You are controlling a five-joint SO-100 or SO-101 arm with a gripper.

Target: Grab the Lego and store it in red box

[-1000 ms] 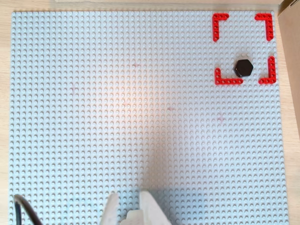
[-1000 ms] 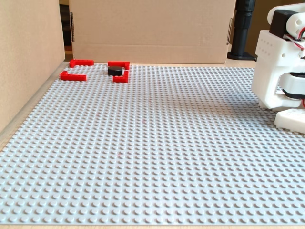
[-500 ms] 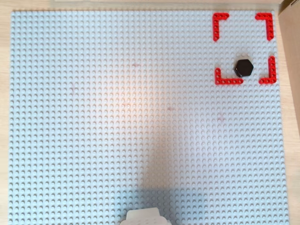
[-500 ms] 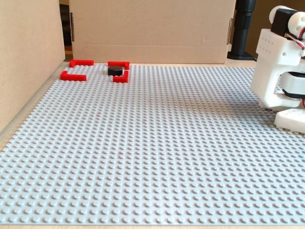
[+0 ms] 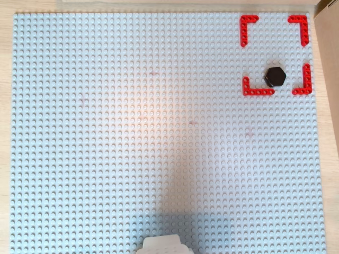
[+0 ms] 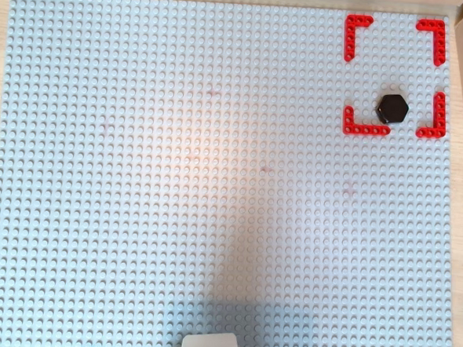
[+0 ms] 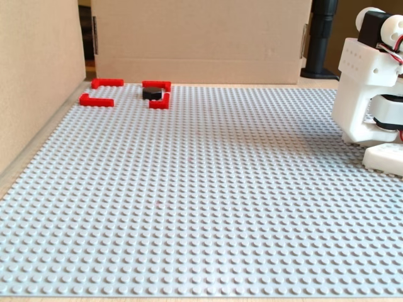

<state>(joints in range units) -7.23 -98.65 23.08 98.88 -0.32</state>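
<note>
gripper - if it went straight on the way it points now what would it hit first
Cannot tell: the gripper is out of every view. Only the arm's white base shows at the baseplate edge. The Lego already sits inside the red box.

baseplate [image 7: 201,207]: large light-grey studded sheet, lies flat, fills most of both overhead views [image 5: 132,121]
cardboard panel, back [image 7: 201,41]: upright, plain brown, stands just beyond the baseplate's far edge in the fixed view
cardboard panel, side [image 7: 38,69]: upright along the left of the fixed view, beside the baseplate's left edge
black post [image 7: 321,38]: dark upright column behind the back panel's right end
table surface [image 5: 5,132]: light wood strip visible around the baseplate edges
</note>
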